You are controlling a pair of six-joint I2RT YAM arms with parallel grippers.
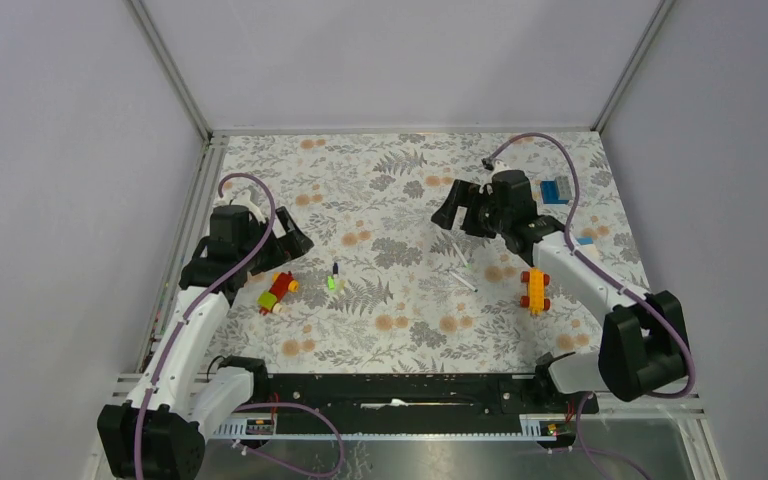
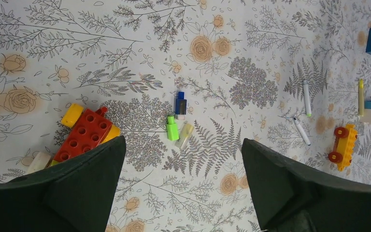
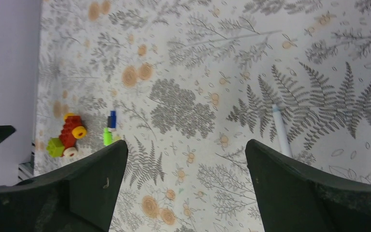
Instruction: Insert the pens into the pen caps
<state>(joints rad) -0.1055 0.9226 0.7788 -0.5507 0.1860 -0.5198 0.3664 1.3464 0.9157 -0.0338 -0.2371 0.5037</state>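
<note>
Both pincers gape wide and empty. The right pincer (image 3: 186,142) is nearer the thin white pen (image 3: 280,129), which lies on the floral bench (image 3: 198,48) just ahead of one finger, its long axis pointing away. The bright green cap (image 2: 172,129) and dark blue cap (image 2: 180,102) lie ahead of the left pincer (image 2: 182,142), with a red-and-yellow toy brick (image 2: 84,135) off to the side and not in the way.

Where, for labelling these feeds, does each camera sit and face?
Top external: above and behind the bases, looking down on the table; both arms, left end effector and right end effector show.
Left wrist: on the left arm, facing down at the green cap; its open fingers frame the bottom.
Right wrist: on the right arm, facing down at a white pen; its open fingers show too.
Shared: both wrist views catch the green cap.
</note>
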